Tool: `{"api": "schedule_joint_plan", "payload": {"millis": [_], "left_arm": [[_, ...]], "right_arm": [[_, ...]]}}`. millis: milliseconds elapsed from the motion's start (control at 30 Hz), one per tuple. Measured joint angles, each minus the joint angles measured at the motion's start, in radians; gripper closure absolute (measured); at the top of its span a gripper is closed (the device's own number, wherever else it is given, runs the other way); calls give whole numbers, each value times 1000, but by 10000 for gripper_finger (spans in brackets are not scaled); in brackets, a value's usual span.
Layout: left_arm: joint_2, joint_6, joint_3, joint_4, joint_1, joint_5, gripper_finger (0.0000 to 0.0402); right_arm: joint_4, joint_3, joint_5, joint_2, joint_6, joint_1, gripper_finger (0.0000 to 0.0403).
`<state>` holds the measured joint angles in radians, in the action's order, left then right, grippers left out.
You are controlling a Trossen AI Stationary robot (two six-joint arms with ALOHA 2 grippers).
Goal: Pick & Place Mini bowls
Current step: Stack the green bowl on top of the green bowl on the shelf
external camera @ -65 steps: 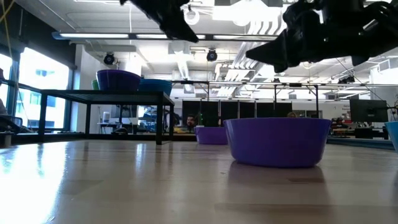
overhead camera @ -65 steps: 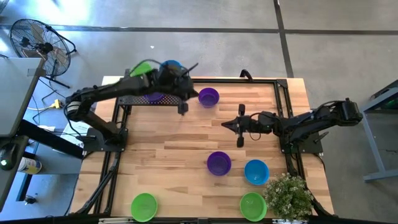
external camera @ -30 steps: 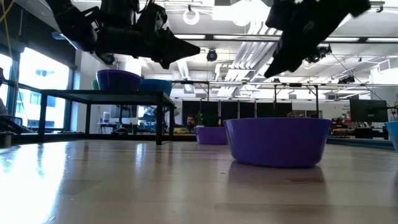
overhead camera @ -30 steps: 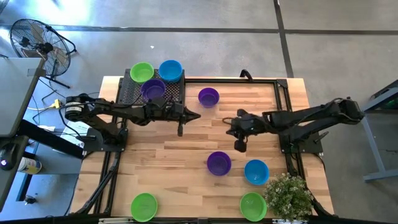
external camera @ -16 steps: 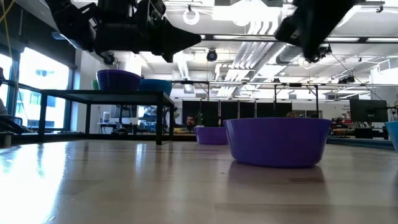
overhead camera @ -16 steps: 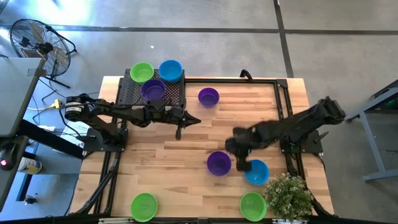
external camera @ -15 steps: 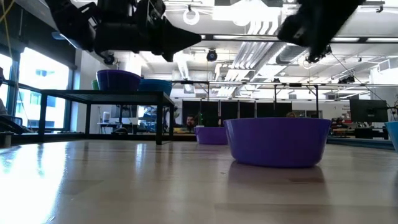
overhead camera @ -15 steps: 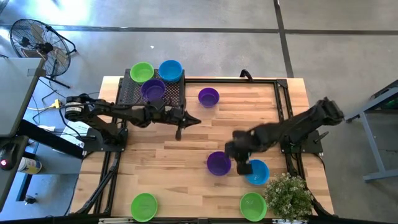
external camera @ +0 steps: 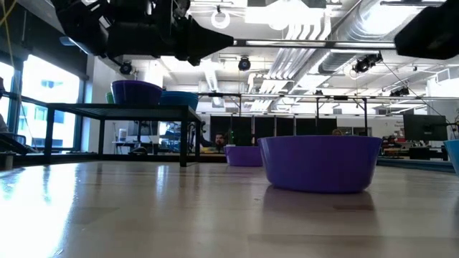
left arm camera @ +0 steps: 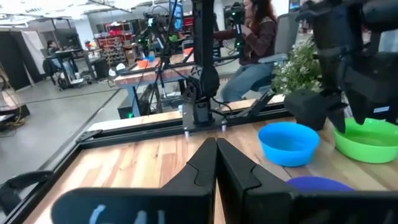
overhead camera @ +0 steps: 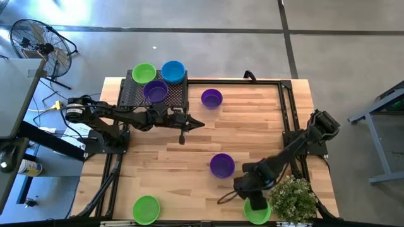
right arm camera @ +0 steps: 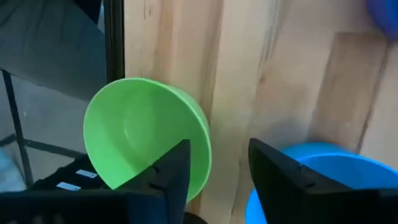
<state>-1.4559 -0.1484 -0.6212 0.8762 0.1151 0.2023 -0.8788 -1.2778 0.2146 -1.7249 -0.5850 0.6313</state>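
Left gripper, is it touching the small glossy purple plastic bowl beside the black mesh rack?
Apart. The high view shows a strip of bare wooden table between the left gripper and the small glossy purple plastic bowl.

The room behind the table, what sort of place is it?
Probably an open-plan lab or workshop: bare ceiling pipes and ducts, other metal-framed workbenches and a seated person working in the background.

Seven bowls show from above: three green (overhead camera: 144, 73) (overhead camera: 146, 209) (overhead camera: 255, 212), three purple (overhead camera: 155, 91) (overhead camera: 211, 98) (overhead camera: 221, 165), one blue (overhead camera: 173, 70). An eighth, blue bowl (left arm camera: 288, 142) shows from the left wrist. One rack (overhead camera: 134, 96), one plant (overhead camera: 292, 198), one fan (overhead camera: 36, 40).
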Motion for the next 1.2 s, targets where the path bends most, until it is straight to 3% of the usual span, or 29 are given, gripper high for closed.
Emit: {"api": "schedule_joint_plan", "payload": {"millis": [167, 700, 1200], "left_arm": [[0, 19, 0, 22, 0, 18, 401], [0, 20, 0, 20, 0, 18, 401], [0, 25, 0, 11, 0, 18, 401]], "right_arm": [[58, 0, -32, -25, -19, 35, 242], [89, 0, 2, -141, 61, 52, 285], [102, 0, -23, -170, 112, 37, 396]]}}
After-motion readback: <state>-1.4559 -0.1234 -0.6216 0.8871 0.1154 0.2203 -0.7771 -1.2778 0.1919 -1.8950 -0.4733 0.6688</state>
